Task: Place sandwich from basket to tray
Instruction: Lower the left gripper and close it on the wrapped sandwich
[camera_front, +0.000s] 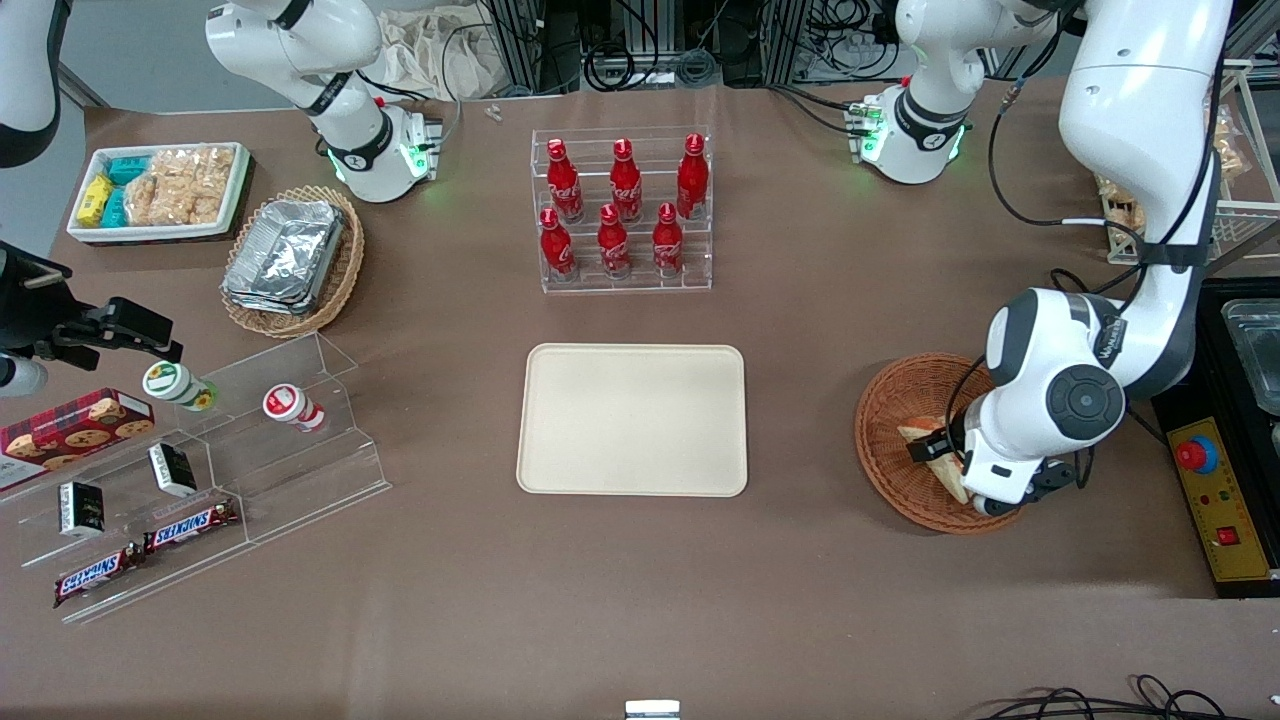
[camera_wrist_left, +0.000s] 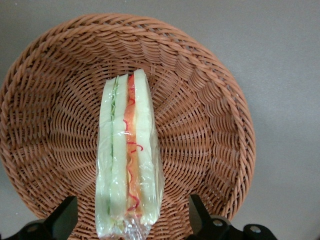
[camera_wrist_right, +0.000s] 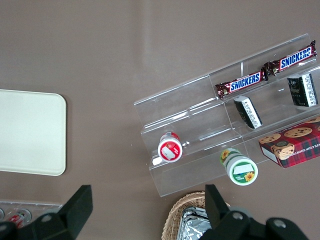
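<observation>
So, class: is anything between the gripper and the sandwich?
Nothing visible. The open gripper hangs over the basket, its fingers either side of the wrapped sandwich with only air between.

Brown table (camera_front: 800, 420) — tray (camera_front: 632, 420), basket (camera_front: 885, 440)

Rough reddish-brown woven wicker basket (camera_wrist_left: 210, 100); sandwich (camera_wrist_left: 127, 160) in glossy clear plastic wrap; matt black gripper (camera_wrist_left: 131, 220) fingers spread apart; smooth matt tray (camera_front: 632, 418).

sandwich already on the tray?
No, the sandwich lies in the basket between the open tool's fingers; the tray holds nothing.
</observation>
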